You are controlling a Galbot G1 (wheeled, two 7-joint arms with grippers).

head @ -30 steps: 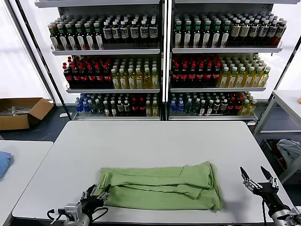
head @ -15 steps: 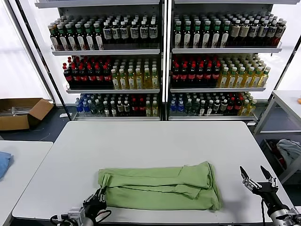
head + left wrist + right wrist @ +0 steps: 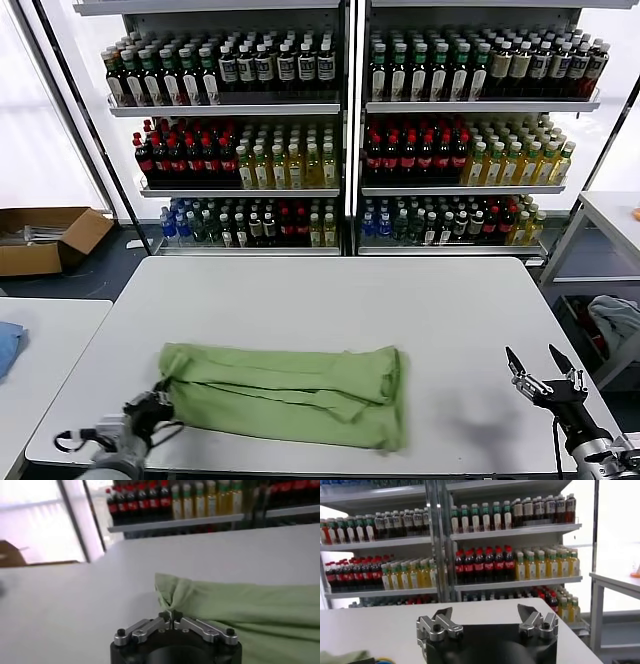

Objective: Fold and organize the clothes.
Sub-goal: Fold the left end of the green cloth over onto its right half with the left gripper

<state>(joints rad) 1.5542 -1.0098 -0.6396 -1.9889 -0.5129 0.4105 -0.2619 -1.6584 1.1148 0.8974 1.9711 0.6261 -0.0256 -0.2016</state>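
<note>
On my white rectangular table (image 3: 330, 300), the folded light green polo shirt (image 3: 285, 392) lies front-left; stocked bottle shelves (image 3: 345, 130) stand behind the table.

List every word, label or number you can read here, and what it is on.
None can be read.
Bottles on the shelves: labels too small and blurred.
Shirt, pinched at one end by the left gripper: no print shows.
Cardboard box: no marking legible.
Right gripper: no text.
</note>
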